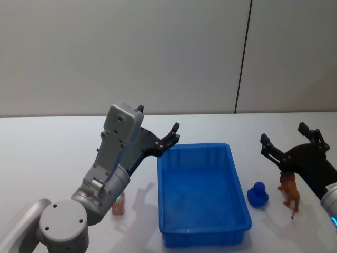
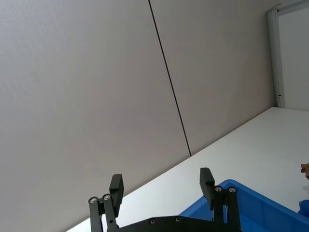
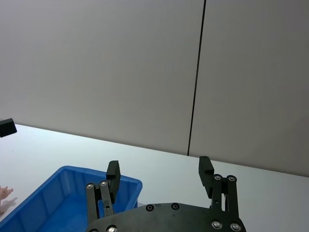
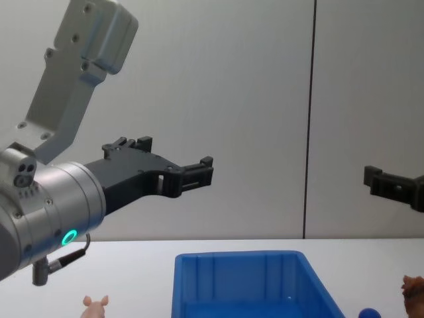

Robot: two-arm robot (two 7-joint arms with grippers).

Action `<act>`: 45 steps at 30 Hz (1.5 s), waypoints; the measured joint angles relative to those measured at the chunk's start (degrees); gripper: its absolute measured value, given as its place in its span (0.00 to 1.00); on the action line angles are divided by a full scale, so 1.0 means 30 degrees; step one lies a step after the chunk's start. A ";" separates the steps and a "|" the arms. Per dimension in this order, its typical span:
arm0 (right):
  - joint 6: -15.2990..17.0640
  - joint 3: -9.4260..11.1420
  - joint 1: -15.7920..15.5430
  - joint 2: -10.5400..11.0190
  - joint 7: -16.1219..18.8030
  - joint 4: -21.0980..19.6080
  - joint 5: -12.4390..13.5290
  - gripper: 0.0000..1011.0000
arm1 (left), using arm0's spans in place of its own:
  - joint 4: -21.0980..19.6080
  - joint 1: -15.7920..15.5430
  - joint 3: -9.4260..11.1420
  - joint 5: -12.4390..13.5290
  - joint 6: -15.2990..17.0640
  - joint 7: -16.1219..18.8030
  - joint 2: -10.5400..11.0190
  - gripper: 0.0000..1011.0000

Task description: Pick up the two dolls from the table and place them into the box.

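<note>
Near the front left corner of the worktop [image 1: 52, 147] a tiny pink pig figure [image 4: 96, 305] stands partly behind the left arm; it is no part of the job. The left end effector [image 1: 172, 136] hangs in the air over the far left corner of the box [image 1: 195, 147], fingers spread wide and holding nothing. The box sits mid-worktop toward the front edge, and nothing shows inside it.

Right of the box, the blue doll [image 1: 258, 194] sits just beside the right wall. The brown doll [image 1: 289, 192] stands on its legs next to it, a little nearer the worktop's right edge. The right end effector [image 1: 283, 134] is above the brown doll, lifted clear of it, fingers wide and empty.

The step in hand looks like the right arm's first pick, probably the brown doll. It should go best if the wrist tips downward first, since it now faces the wall. Then bring the open fingers down astride the body, not the thin legs or tail. The blue doll is close, so the inner finger needs to drop between the two without nudging it. The shaggy body may give, so close fully before lifting.
</note>
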 joint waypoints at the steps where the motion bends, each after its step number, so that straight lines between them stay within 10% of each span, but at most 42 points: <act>1: 0.0008 0.0006 -0.0022 0.0014 -0.0007 -0.0002 0.0001 0.99 | 0.0000 -0.0001 0.0000 0.0000 0.0000 0.0000 0.0000 0.99; 24: 0.3140 0.0875 -0.2325 0.1248 -0.3093 -0.1168 0.0941 0.99 | 0.0000 -0.0001 0.0000 0.0000 0.0000 -0.0001 0.0001 0.99; 45: 0.7285 0.0050 0.1290 -0.0953 -0.2454 0.3360 -0.0308 0.99 | 0.0000 -0.0001 0.0001 -0.0001 0.0000 0.0001 0.0002 0.99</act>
